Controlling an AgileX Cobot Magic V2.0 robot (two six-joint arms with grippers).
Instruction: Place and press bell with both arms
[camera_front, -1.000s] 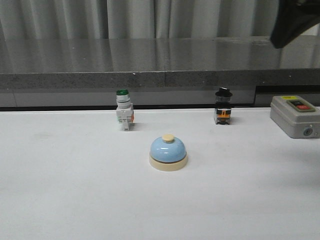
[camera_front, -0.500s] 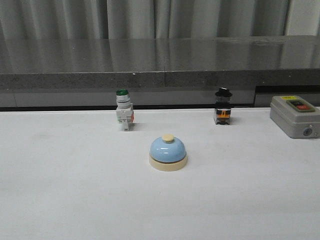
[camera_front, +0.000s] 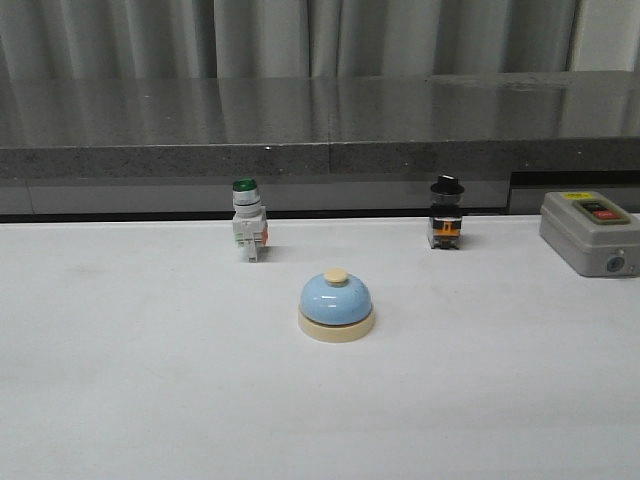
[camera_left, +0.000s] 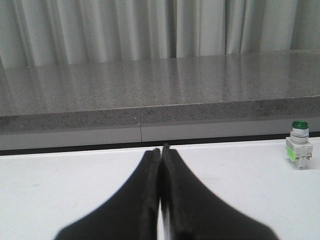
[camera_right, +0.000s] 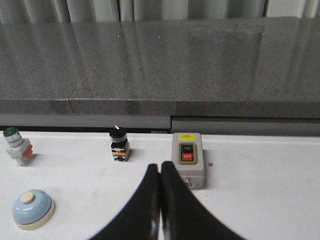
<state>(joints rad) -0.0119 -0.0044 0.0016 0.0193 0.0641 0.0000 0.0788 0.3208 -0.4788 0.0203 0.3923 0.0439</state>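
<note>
The bell, a light-blue dome on a cream base with a cream button, stands upright near the middle of the white table; the right wrist view shows the bell too. Neither arm appears in the front view. My left gripper is shut with nothing between its fingers, low over the table and away from the bell. My right gripper is also shut and empty, held above the table, with the bell well off to one side of its fingers.
A green-capped white pushbutton and a black-capped switch stand at the back of the table. A grey on/off box sits at the right edge. A dark stone ledge runs behind.
A dark part of the right arm at the top right of the front view earlier has moved out of sight. The bell and switches have stayed put.
</note>
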